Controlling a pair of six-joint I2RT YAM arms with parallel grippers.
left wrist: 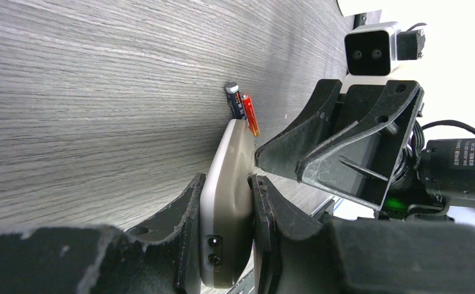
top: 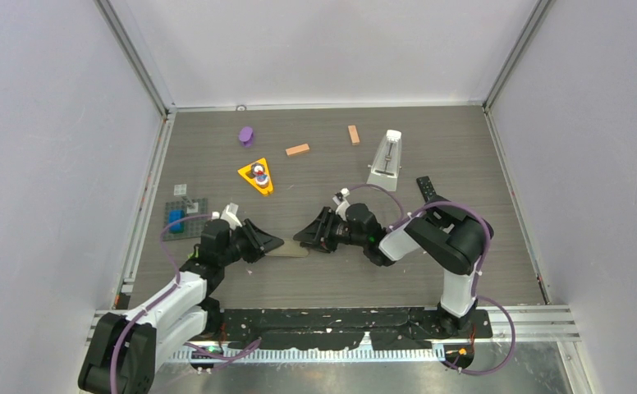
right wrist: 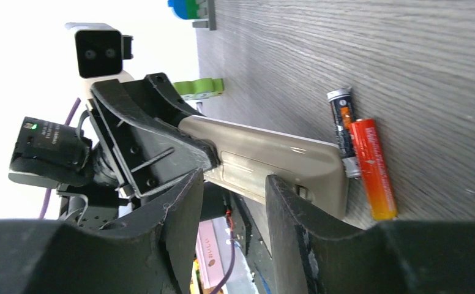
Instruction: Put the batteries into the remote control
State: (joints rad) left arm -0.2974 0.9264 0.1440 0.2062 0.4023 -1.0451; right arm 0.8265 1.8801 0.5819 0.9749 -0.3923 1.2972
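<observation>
From above, your left gripper (top: 271, 244) is squeezing the tan remote (top: 292, 251) in the middle of the frame, and your right gripper (top: 305, 235) is facing it.

In the left wrist view, the dark battery (left wrist: 233, 99) and the red battery (left wrist: 251, 116) are lying loose, upper middle, beside the remote's tip.

In the right wrist view, your right jaws are standing part open in front of the remote, maybe touching it. Nothing is going in yet.

Grey wood-grain table (top: 315, 283). Lying on it: purple piece (top: 246, 135), orange-brown block (top: 297, 149), second block (top: 353, 135), yellow triangular tray (top: 263, 187), white upright wedge (top: 386, 161), black remote (top: 427, 188), grey plate (top: 192, 205) at left. Dark battery (right wrist: 344, 131) and red-orange battery (right wrist: 374, 168) lie side by side, touching, just beside the beige remote (right wrist: 265, 153).
</observation>
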